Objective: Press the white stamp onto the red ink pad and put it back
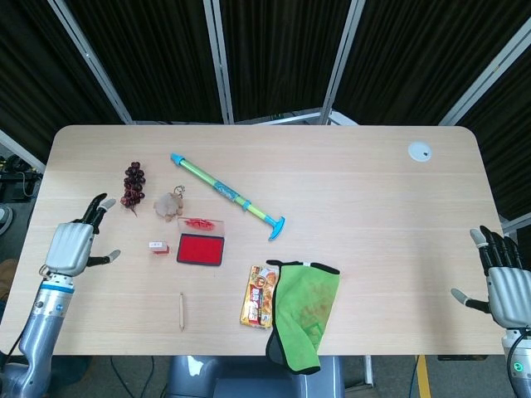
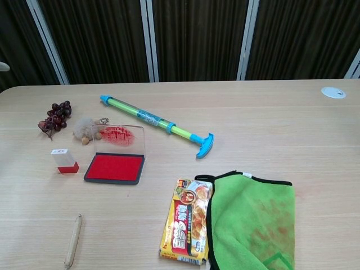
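The stamp (image 2: pixel 66 160) is set upright just left of the ink pad (image 2: pixel 115 167), apparently returned. Nothing is held: the left hand (image 1: pixel 73 245) and right hand (image 1: pixel 504 282) are spread open.

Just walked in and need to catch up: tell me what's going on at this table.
Nothing is being held right now. The white stamp stands upright on the table, just left of the open red ink pad and apart from it. The left robot hand is open, off to the left of the stamp, touching nothing. The right robot hand is open at the table's right edge, far from everything.
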Tool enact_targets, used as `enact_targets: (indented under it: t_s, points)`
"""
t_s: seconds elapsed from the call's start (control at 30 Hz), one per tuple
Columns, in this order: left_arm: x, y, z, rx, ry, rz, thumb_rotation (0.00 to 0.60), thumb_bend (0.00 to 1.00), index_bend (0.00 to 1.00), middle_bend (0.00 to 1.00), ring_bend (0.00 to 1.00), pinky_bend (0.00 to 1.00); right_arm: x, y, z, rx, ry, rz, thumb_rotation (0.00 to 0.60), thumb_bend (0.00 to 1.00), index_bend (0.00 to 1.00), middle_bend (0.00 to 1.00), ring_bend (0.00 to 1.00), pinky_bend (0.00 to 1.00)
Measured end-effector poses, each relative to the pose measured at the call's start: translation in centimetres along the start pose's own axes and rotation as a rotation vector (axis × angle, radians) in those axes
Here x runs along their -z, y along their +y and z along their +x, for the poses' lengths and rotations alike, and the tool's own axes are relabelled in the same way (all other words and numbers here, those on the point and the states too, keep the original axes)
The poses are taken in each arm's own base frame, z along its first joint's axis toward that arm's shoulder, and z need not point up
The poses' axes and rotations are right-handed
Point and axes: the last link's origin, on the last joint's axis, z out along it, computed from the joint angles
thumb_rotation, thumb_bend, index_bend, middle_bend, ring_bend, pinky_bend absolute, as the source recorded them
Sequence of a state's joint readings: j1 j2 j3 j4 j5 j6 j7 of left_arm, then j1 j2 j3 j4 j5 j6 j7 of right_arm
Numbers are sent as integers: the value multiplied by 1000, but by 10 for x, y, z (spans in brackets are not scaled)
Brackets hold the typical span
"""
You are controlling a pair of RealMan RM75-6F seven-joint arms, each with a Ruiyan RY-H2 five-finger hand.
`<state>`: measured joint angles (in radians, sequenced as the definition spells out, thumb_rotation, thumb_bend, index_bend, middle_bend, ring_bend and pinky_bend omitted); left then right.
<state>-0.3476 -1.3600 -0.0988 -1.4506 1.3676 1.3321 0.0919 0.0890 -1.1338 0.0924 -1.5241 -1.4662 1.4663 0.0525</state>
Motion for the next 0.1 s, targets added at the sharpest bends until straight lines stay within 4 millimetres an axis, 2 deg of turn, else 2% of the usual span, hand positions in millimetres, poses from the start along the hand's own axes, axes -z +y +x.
enact_targets:
  t_s: [0.1]
  points:
    - [20, -7, 11, -19, 31, 30, 600, 0, 0, 0, 0, 0, 1, -1, 1, -4, 0, 5, 600, 0, 0, 0, 0, 0]
